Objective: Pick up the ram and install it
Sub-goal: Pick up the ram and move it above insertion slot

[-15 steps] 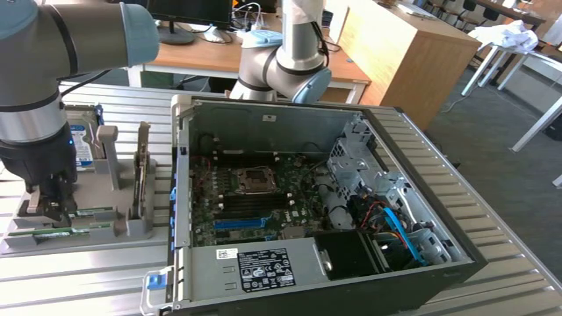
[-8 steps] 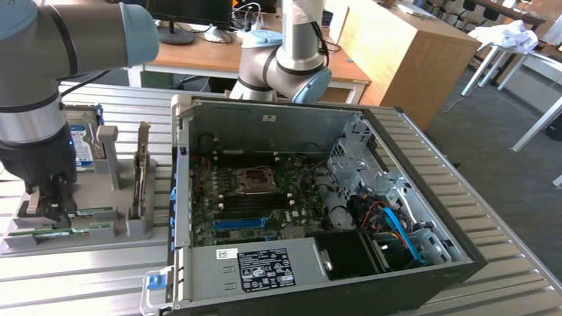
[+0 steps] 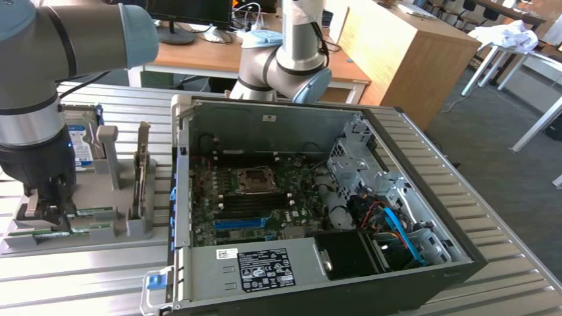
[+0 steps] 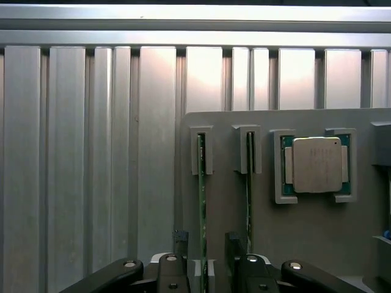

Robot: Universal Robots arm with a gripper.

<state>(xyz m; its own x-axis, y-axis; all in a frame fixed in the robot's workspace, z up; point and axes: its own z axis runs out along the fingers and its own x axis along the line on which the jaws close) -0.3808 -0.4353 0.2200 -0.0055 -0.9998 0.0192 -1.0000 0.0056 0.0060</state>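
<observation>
Slatted aluminium table; arm vertical over grey holder, hand pointing down, spread apart, straddling ram.

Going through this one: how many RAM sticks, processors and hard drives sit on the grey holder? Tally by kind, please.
RAM sticks: 2
Processor: 1
Hard drive: 1
Total: 4
</observation>
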